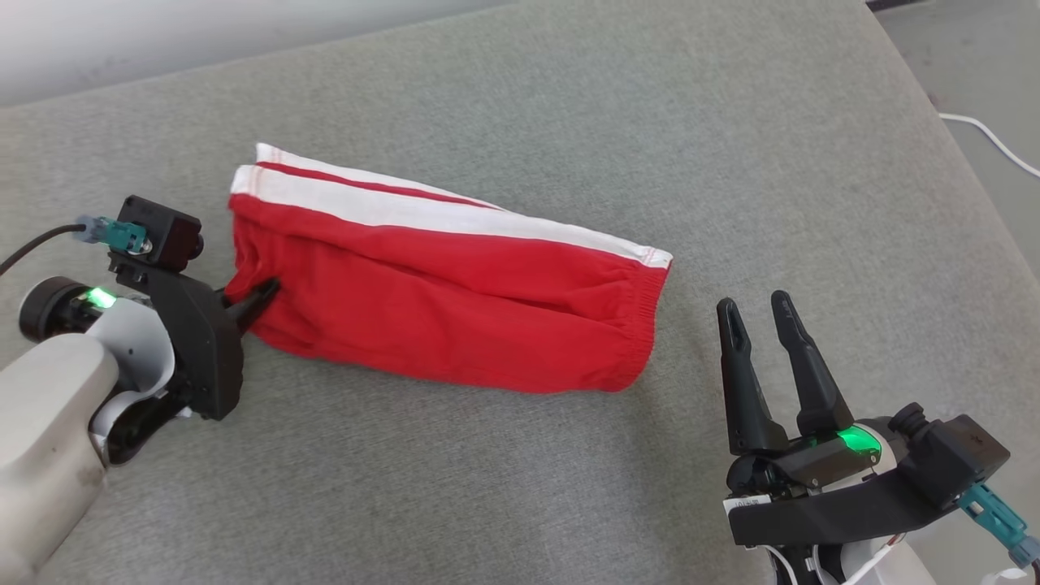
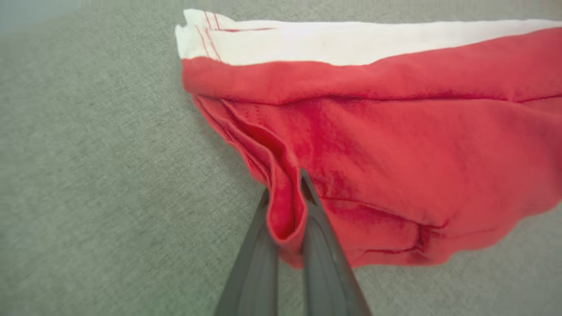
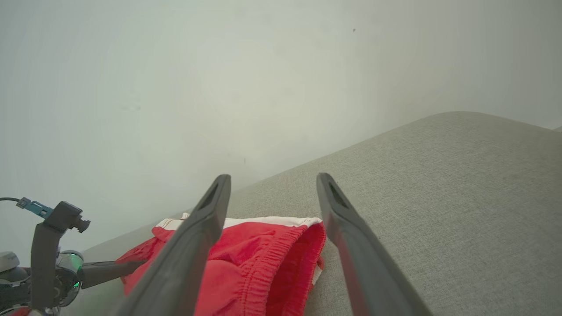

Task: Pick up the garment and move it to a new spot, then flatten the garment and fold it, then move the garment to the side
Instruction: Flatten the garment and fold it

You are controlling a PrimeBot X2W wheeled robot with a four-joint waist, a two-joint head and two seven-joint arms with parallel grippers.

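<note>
Red shorts (image 1: 439, 309): one garment lying across the middle of the grey padded surface (image 1: 569, 487), its length running from my left side toward my right.
White stripe (image 1: 422, 213): a broad band along the far edge of the shorts, with thin red stitching at its left end.
Waistband (image 1: 646, 325): the gathered elastic end of the shorts, turned toward my right side.
Left fingers (image 1: 262, 291): clenched on a fold of red cloth at the left end of the shorts. In the left wrist view the fold sits pinched between them (image 2: 316, 219).
Right fingers (image 1: 800, 349): released and spread, grasping nothing. They sit near the waistband but apart from it, and the right wrist view looks past them (image 3: 206, 215) onto that end.
Wall (image 3: 219, 87): pale and plain, behind the padded surface.
Cable (image 1: 991, 142): white, lying beyond the surface's right edge.
</note>
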